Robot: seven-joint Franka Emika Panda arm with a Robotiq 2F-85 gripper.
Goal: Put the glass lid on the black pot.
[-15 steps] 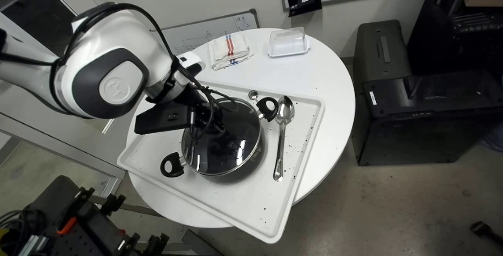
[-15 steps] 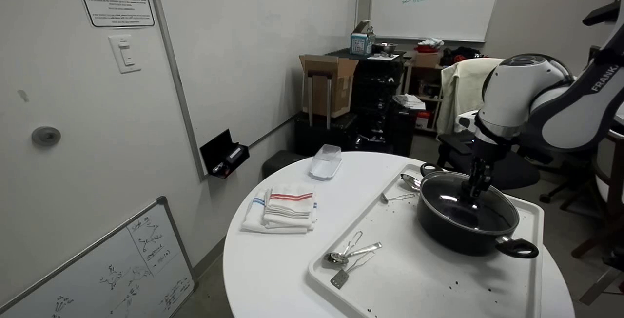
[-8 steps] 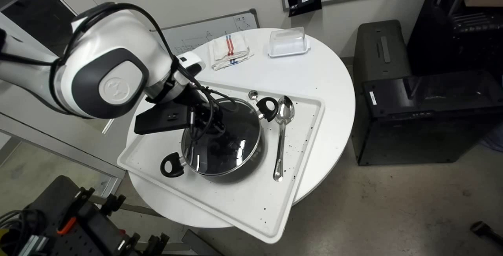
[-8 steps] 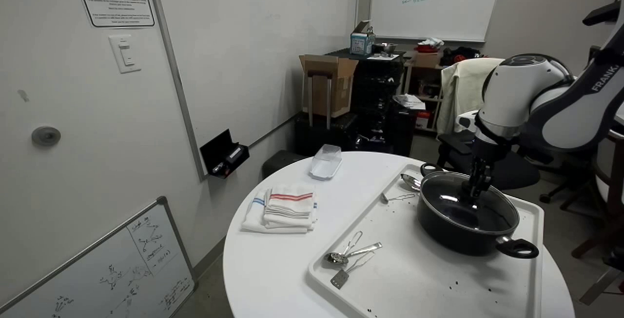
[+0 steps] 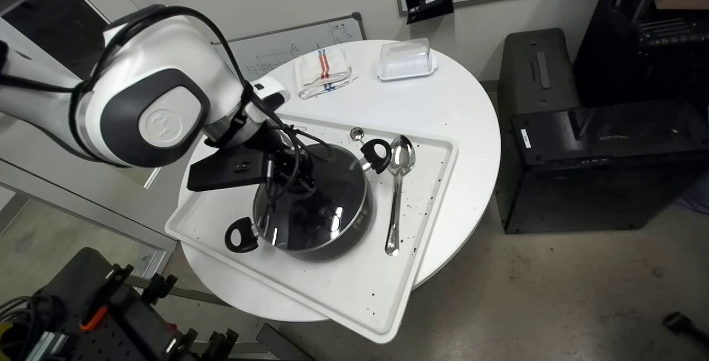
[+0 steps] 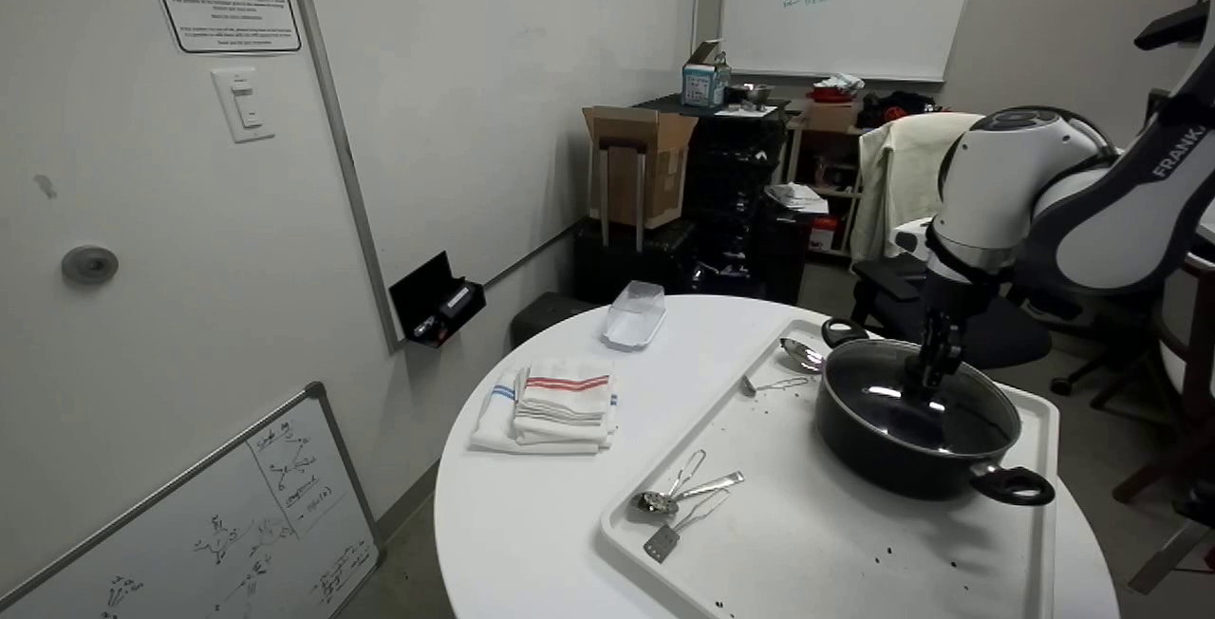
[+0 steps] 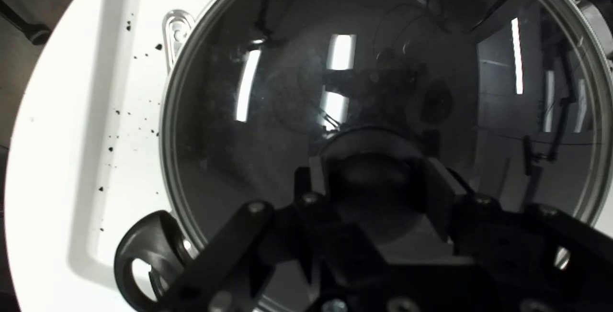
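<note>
One black pot (image 6: 887,462) stood on the tray (image 6: 793,510), one clear-covered dish (image 5: 407,61) on the round table (image 5: 443,101) itself. The glass lid (image 7: 383,96) capped the pot; the gripper (image 7: 377,180) was clamped on the lid's knob (image 7: 371,178). Five metal utensils (image 6: 662,544) shared the tray, whose corner jutted past the table's edge.

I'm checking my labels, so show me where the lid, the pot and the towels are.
Lid (image 7: 383,101): in the wrist view, on its glass.
Pot (image 6: 878,459): in an exterior view, on its black outer wall.
Towels (image 6: 567,399): in an exterior view, on the stack's folded top.
</note>
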